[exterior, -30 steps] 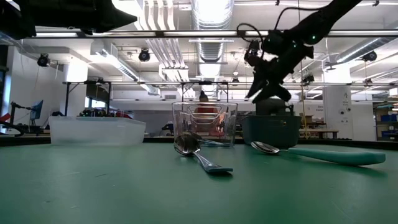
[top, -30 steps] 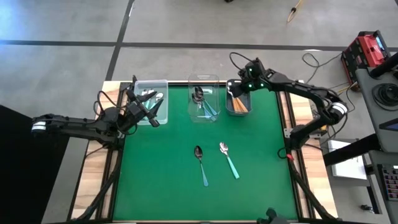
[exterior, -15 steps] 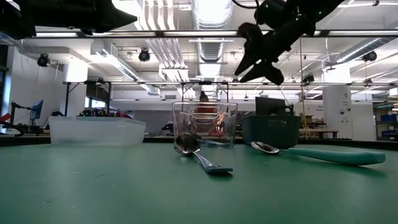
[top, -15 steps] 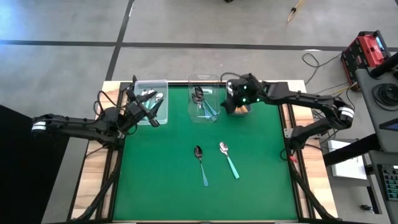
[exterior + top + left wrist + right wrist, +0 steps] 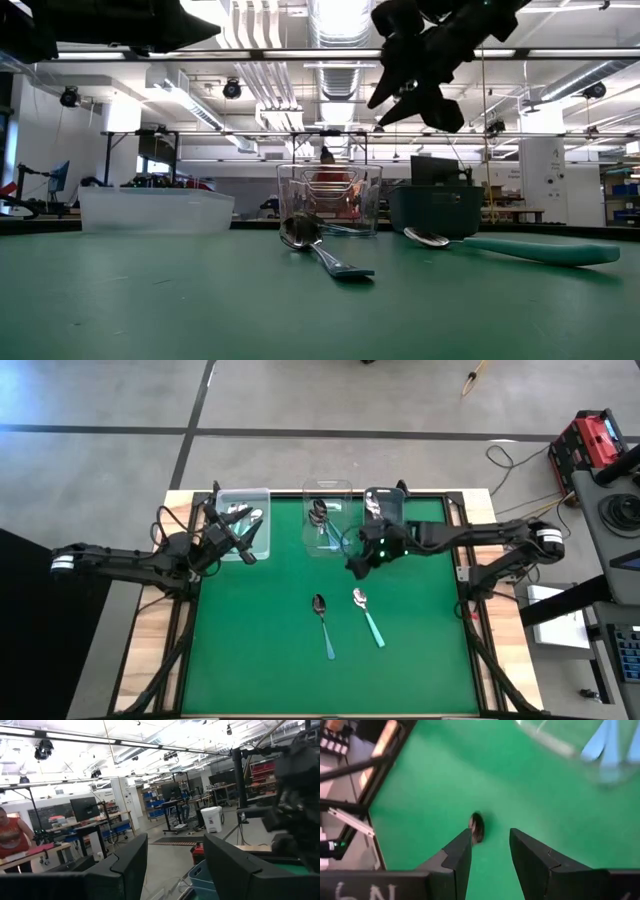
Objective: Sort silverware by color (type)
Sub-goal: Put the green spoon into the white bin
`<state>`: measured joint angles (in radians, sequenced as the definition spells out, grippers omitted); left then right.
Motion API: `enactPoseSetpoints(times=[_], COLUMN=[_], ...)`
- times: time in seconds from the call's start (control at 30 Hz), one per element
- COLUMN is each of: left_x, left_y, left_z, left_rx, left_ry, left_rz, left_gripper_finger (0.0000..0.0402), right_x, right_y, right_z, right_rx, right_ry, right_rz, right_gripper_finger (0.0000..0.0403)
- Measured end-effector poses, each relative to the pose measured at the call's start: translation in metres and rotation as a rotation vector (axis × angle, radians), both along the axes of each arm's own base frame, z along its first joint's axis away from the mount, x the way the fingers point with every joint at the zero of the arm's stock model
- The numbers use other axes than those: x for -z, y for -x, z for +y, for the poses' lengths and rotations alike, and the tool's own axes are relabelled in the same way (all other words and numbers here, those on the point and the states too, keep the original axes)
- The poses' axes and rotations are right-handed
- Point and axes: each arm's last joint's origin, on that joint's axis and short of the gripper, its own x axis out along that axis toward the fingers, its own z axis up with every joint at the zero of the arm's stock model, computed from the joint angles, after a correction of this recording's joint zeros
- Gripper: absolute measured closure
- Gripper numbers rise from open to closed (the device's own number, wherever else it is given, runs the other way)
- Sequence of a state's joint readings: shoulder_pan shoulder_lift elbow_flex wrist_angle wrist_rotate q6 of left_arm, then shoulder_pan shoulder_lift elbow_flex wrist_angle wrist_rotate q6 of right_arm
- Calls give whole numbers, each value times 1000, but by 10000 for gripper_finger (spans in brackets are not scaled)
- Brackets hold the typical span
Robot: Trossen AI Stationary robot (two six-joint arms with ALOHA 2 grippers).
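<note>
Hovering above the green mat, my right gripper (image 5: pixel 356 565) holds its jaws spread and empty. Nearest lies the mint-handled spoon (image 5: pixel 368 616), then the blue-handled spoon (image 5: pixel 323 625), both just ahead, handles pointing away. My left gripper (image 5: pixel 243 542), jaws apart, waits much farther off.

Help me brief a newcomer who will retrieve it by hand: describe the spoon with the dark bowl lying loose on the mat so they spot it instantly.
Start from the green mat and look below the clear middle bin; two spoons lie loose there, side by side. The wanted spoon is the one nearer the left arm. Its bowl is dark and its handle thin and blue-teal, while its neighbour has a bright silver bowl and a thicker mint-teal handle.
</note>
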<state>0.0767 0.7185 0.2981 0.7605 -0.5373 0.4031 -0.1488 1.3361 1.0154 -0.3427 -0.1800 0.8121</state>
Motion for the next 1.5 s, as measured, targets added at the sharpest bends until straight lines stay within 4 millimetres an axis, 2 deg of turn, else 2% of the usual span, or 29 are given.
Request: enactPoseSetpoints(times=[0.23,0.5,0.9,1.2,1.5], left_x=[0,1,2,2,1], left_y=[0,-1,-1,-1,-1], left_z=[0,-1,-1,-1,-1], left_rx=[17,25,25,25,25], left_ry=[32,38,37,35,36], left_rz=[-20,-13,0,-1,-2], left_gripper_finger=[226,226,226,226,226], right_x=[3,4,14,25,36], right_y=[-20,-45,-77,-79,-65], right_z=[22,48,58,79,106], right_rx=[-38,-94,-69,-87,-26], right_ry=[-38,-26,-46,-57,-76], right_rz=[50,215,497,597,703], right_gripper_finger=[280,280,280,280,280])
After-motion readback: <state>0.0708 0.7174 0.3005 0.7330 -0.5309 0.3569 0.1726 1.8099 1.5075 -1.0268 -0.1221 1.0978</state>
